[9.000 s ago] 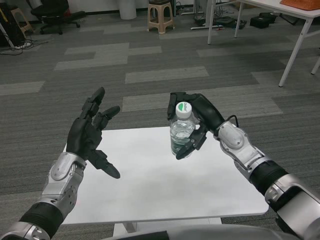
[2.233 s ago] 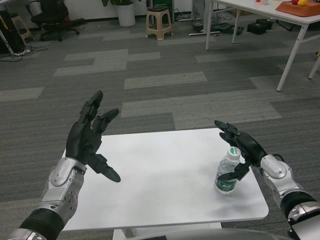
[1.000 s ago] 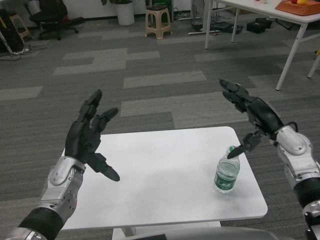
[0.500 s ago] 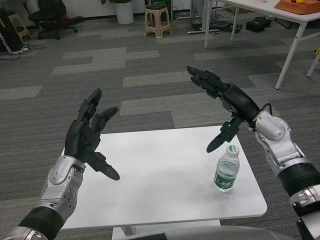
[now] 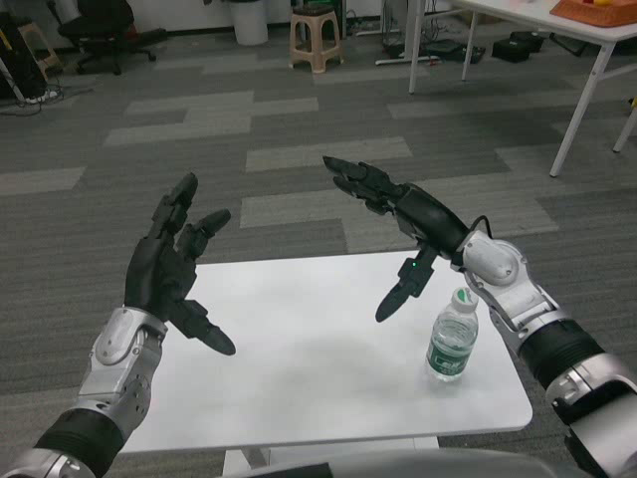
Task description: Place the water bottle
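Observation:
A clear water bottle (image 5: 453,337) with a white-and-green cap and a green label stands upright on the right part of the white table (image 5: 318,349). My right hand (image 5: 398,219) hovers above the table, up and to the left of the bottle, fingers spread and holding nothing. My left hand (image 5: 169,269) is raised over the table's left edge, fingers apart and empty.
Grey carpet lies beyond the table. A beige stool (image 5: 317,35) and a black office chair (image 5: 100,30) stand at the far back. White desk legs (image 5: 587,90) show at the upper right. The bottle stands near the table's right edge.
My right hand let go of the bottle on the table's right side, rose, and has swung left over the table. The bottle stays upright. My left hand has barely moved.

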Action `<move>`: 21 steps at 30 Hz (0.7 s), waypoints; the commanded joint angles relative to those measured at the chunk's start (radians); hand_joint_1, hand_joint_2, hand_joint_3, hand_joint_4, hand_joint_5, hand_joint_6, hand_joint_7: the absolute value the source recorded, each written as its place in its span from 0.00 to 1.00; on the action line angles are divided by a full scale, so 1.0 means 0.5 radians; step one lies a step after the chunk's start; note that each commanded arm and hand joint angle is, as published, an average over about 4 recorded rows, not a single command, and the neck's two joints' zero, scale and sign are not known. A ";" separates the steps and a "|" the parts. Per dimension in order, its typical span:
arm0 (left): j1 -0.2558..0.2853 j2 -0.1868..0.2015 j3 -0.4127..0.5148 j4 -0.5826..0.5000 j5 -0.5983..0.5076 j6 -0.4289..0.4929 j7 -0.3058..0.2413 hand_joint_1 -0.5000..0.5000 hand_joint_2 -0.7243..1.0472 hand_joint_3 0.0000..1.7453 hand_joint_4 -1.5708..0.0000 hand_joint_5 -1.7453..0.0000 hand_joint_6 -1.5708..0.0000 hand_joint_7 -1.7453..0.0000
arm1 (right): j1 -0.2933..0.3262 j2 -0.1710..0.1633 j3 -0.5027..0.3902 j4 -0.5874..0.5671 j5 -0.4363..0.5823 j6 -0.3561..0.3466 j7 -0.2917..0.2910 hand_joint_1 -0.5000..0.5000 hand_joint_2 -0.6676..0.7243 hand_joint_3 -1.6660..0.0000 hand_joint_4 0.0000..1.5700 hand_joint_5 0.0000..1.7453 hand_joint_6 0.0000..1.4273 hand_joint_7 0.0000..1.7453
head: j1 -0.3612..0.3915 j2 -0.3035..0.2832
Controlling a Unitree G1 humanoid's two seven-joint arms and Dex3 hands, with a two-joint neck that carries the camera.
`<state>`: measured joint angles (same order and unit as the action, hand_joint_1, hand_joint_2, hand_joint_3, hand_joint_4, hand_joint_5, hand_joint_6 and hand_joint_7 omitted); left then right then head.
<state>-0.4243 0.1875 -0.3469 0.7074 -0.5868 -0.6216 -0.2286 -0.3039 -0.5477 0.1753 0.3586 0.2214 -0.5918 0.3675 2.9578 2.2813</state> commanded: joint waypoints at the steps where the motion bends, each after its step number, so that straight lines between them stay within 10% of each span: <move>1: -0.050 0.038 0.030 0.019 -0.023 0.001 0.005 0.00 0.15 0.05 1.00 0.53 1.00 0.92 | -0.058 0.040 0.021 0.035 0.002 0.002 -0.013 0.04 0.50 0.86 0.00 0.00 0.00 0.00 | -0.003 0.004; 21: -0.062 0.045 0.031 0.029 -0.035 0.001 0.005 0.00 0.15 0.05 1.00 0.53 1.00 0.92 | -0.074 0.062 0.024 0.038 0.002 0.002 -0.011 0.04 0.50 0.86 0.00 0.00 0.00 0.00 | -0.008 0.015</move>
